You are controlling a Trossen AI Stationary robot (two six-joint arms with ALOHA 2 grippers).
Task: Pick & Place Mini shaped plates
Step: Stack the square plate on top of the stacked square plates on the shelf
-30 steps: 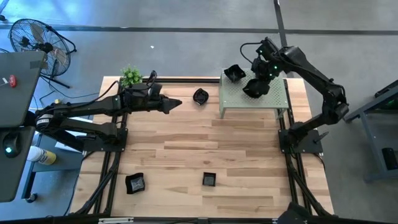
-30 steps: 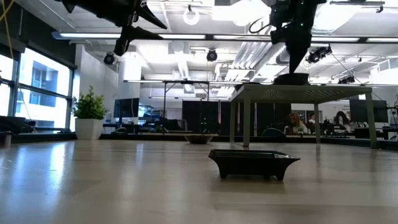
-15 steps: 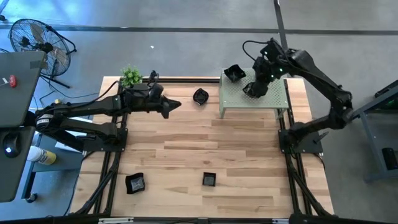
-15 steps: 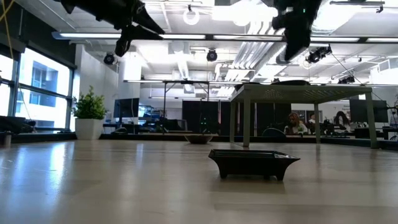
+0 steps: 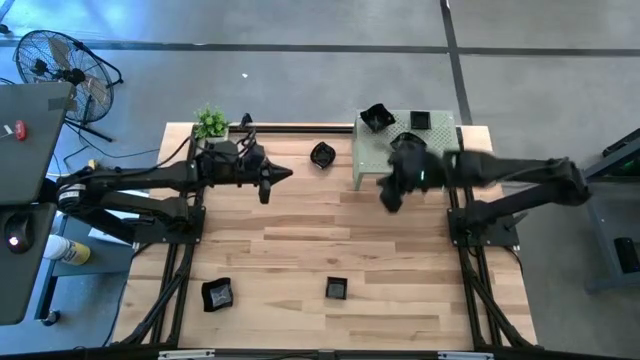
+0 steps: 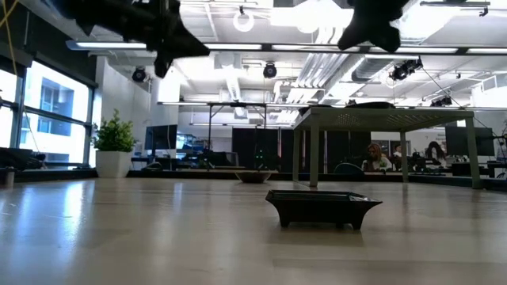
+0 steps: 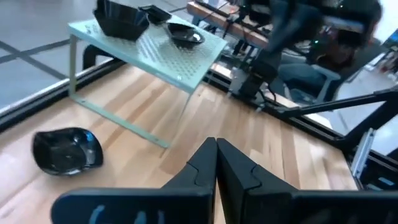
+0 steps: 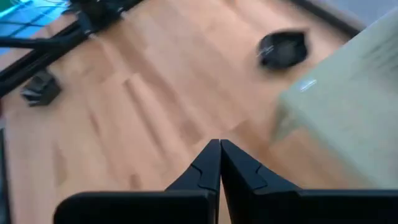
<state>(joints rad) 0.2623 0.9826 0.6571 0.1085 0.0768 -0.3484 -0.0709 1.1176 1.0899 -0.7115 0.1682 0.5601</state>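
Observation:
Several black mini shaped plates show. A wavy one [image 5: 376, 117] and a small square one [image 5: 420, 120] rest on the pale green stand [image 5: 368, 160], and a third [image 7: 183, 36] lies near them. On the table sit a round one [image 5: 322, 154] by the stand's left side and two [image 5: 217, 294] [image 5: 336, 289] near the front edge. My left gripper [image 5: 285, 175] hovers shut at the far left, pointing at the round plate. My right gripper [image 5: 385, 200] hovers shut over the table just in front of the stand. Both are empty.
A small potted plant [image 5: 210, 122] stands at the table's far left corner. The stand's legs [image 6: 314, 150] rise from the far right of the table. Bare wood [image 5: 300, 240] lies between the arms. People sit in the room beyond [image 6: 379, 158].
My right gripper opened over the stand and let go of a plate there. It then swung off the stand toward the table's near and left side, turned about and shut. My left gripper rolled, sank slightly and shut.

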